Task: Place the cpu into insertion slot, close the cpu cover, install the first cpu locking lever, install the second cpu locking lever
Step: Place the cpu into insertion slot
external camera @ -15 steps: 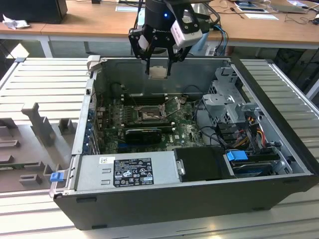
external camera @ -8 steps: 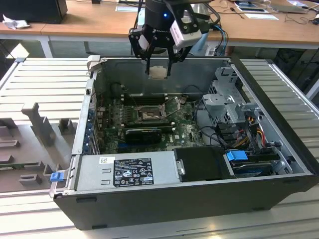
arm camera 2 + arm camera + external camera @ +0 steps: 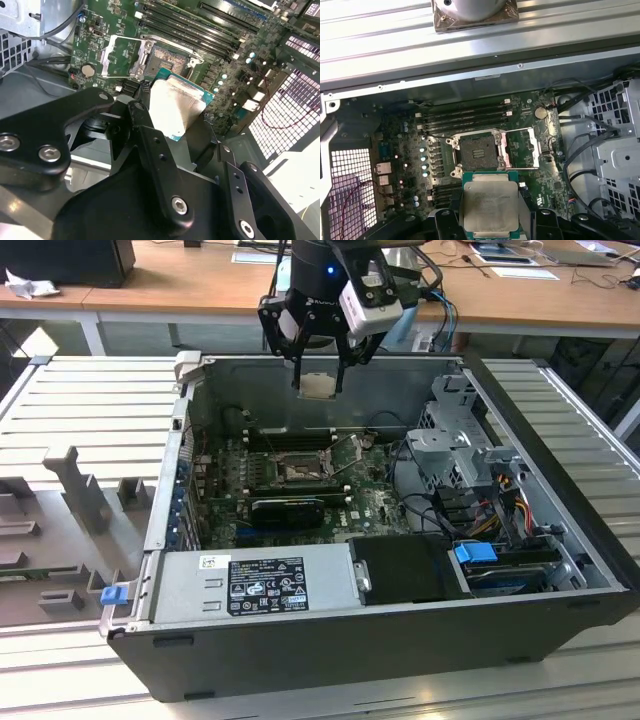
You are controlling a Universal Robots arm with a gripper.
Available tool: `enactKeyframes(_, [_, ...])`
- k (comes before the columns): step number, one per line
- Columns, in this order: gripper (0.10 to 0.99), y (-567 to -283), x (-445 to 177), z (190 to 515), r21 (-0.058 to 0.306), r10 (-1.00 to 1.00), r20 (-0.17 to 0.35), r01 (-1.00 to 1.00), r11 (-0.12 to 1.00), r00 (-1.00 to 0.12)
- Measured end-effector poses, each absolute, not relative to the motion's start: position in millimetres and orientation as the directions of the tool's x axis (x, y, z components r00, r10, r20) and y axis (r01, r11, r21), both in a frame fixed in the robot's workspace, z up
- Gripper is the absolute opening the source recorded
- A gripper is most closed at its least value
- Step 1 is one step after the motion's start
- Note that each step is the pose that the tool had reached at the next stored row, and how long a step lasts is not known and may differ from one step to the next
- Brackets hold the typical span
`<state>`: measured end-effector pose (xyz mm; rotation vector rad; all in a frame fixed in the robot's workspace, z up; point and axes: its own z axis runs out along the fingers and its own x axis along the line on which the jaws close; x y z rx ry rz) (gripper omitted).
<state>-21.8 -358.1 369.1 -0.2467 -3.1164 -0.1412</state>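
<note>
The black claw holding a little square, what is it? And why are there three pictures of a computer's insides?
That claw is a gripper on the end of a robot arm. It is pinching the cpu, a flat square chip, above an opened computer case. The exterior view looks at the whole case from off the arm. Both wrist views come from cameras riding on the arm, looking inside. On the green board sits the insertion slot, a dark square socket, empty. Beside it the cpu cover, a thin metal frame, is flipped open.
</note>
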Motion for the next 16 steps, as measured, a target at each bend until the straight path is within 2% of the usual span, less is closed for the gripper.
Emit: enactKeyframes(16, [0.529, -358.1, -21.8, 369.1, 0.089, 0.204, 0.019, 0.205, 0.975, -0.979])
